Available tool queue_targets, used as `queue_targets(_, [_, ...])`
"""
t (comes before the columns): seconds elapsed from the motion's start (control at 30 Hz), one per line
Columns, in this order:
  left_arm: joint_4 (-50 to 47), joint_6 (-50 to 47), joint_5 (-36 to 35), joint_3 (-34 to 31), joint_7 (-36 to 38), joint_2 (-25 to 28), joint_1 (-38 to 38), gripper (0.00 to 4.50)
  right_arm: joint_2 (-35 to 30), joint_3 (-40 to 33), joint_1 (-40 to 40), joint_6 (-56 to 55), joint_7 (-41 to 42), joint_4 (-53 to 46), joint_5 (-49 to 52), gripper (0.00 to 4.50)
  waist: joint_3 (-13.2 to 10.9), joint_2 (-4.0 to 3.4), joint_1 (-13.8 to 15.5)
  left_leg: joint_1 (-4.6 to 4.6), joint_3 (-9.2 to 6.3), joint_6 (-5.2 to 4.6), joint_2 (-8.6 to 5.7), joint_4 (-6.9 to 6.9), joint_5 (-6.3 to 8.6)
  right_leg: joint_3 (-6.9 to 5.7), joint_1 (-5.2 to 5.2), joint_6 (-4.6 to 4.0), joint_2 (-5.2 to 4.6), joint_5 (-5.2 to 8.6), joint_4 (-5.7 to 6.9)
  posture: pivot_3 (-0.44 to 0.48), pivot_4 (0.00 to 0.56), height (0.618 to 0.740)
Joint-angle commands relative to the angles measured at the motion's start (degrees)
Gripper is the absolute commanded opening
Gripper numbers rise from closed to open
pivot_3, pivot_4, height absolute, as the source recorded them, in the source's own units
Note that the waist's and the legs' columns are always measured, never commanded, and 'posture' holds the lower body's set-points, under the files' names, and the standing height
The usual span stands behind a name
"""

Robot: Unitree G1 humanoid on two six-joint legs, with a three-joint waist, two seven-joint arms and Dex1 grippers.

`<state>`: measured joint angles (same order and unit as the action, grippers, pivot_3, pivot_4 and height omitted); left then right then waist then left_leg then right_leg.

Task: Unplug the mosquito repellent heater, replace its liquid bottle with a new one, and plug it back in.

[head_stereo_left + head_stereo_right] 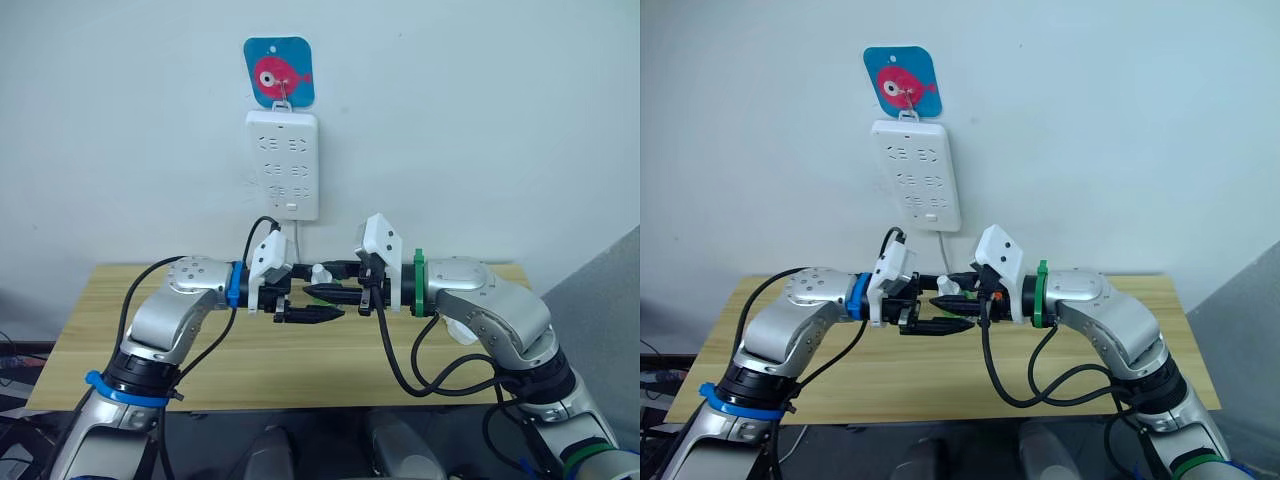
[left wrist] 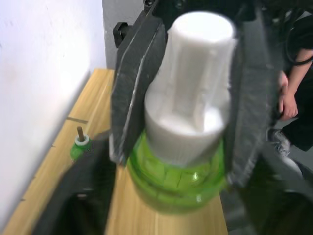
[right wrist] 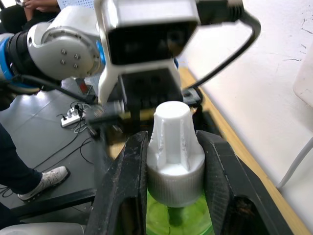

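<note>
Above the table's point(image 1: 120, 330) middle, right pincer point(image 3: 171, 161) clamped on capped green bottle point(image 3: 173, 147), left pincer point(image 1: 310, 315) state unclear.

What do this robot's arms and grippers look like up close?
Both arms are silver-grey metal with rounded joints. The left arm wears blue rings, the right arm a green one. Each gripper, left and right, has two black fingers, a white camera block and looping black cables.

no readable text or labels anywhere
</note>
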<state>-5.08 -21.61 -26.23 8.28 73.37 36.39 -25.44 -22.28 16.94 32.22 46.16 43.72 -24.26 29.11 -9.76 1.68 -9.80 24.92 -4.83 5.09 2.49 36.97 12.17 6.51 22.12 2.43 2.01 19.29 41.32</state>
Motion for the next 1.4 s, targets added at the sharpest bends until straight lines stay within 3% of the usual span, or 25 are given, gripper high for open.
queue_targets(0.03, [0.5, -5.26, -4.47, -2.52, 1.83, 1.28, -1.78, 4.11, 0.25, -5.18, 0.83, 0.25, 1.26, -0.6, 4.64, 1.15, 0.45, 0.01, -0.07, -0.01, -0.02, 0.0, -0.01, 0.01, 0.0, -0.03, -0.02, 0.0, 0.04, 0.0, 0.0, -0.166, 0.046, 0.704])
queue_targets(0.43, [-4.57, -21.12, -14.38, -3.7, 0.49, 1.78, -4.57, 4.11, 1.99, -9.67, 1.19, 4.92, -0.32, -0.46, 13.06, 1.15, 1.71, -0.03, -1.36, -0.08, -0.21, -0.06, -0.04, 0.06, -0.05, -0.14, -0.15, 0.0, 0.1, 0.0, 0.13, -0.16, 0.039, 0.704])
queue_targets(0.87, [-5.55, -21.63, -14.03, -2.41, -0.34, -0.35, -5.08, 4.11, 2.78, -9.82, 1.04, 6.04, -1.79, -1.39, 15.93, 1.15, 2.11, -0.11, -1.43, -0.21, -0.34, -0.05, -0.12, 0.09, -0.26, -0.16, -0.15, -0.03, 0.22, -0.01, 0.53, -0.158, 0.032, 0.704])
queue_targets(0.97, [-5.63, -22.08, -14.2, -2.05, 0.03, -0.28, -4.77, 3.52, 2.76, -9.68, 0.96, 6.04, -2.11, -1.4, 16.43, 1.15, 2.32, -0.18, -1.44, -0.21, -0.37, -0.06, -0.14, 0.09, -0.29, -0.17, -0.14, -0.03, 0.22, -0.01, 0.57, -0.159, 0.033, 0.704])
queue_targets(1.1, [-5.4, -21.98, -13.9, -2.03, -0.06, -0.03, -4.45, 2.37, 3.08, -9.77, 0.71, 6.11, -2.38, -1.64, 17.28, 1.15, 2.44, -0.27, -1.44, -0.22, -0.38, -0.08, -0.14, 0.08, -0.31, -0.17, -0.14, -0.02, 0.23, 0.0, 0.6, -0.157, 0.032, 0.704])
queue_targets(1.4, [-4.78, -20.79, -13.16, -2.27, -1.09, -0.69, -4.38, 2.34, 1.68, -9.12, 0.09, 5.0, -0.63, -2.47, 16.81, 1.15, 2.48, -0.27, -1.44, -0.23, -0.39, -0.09, -0.15, 0.08, -0.32, -0.17, -0.14, -0.03, 0.23, -0.01, 0.61, -0.157, 0.032, 0.704])
